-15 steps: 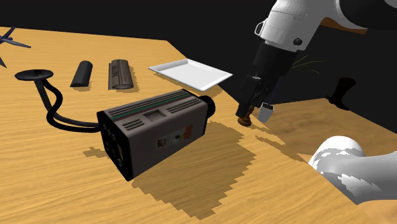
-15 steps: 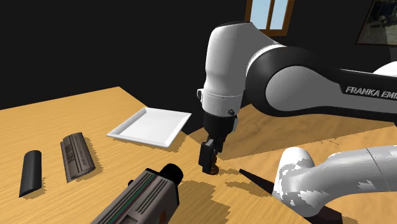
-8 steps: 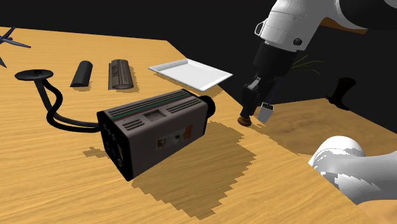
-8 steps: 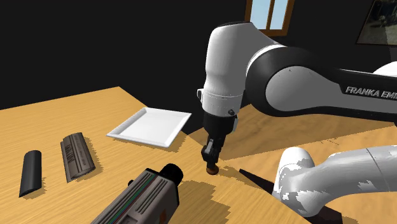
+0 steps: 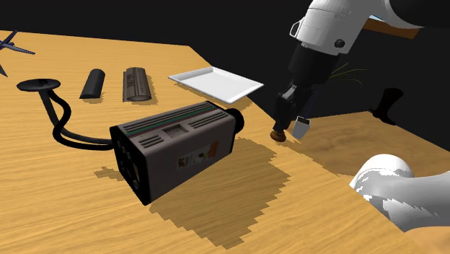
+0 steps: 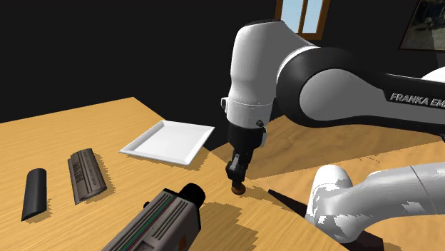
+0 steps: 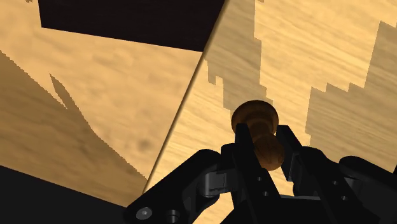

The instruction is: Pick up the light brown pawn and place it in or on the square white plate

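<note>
Hand [image 7: 261, 135] closed on brown pawn [image 5: 277, 135] near desk [image 5: 72, 206] edge; bulky black camera [image 5: 173, 144] close beside, square white plate [image 5: 216, 81] beyond, black bar [image 5: 93, 84] and ridged bar [image 5: 136, 84] farther off.

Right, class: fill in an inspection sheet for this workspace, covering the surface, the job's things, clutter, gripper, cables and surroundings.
Surface: wooden table, flat, with patchy shadows.
Job's things: brown pawn clasped between the fingers; whether its base touches the wood is unclear. Square white plate lies flat with nothing on it.
Clutter: dark box-shaped device; black half-round piece beside a ribbed piece.
Gripper: gripper shut on the pawn, pointing down at the table.
Cables: black curved strands run from a black disc toward the device; cannot tell whether they are cables.
Surroundings: black area beyond the table; window high up.
</note>
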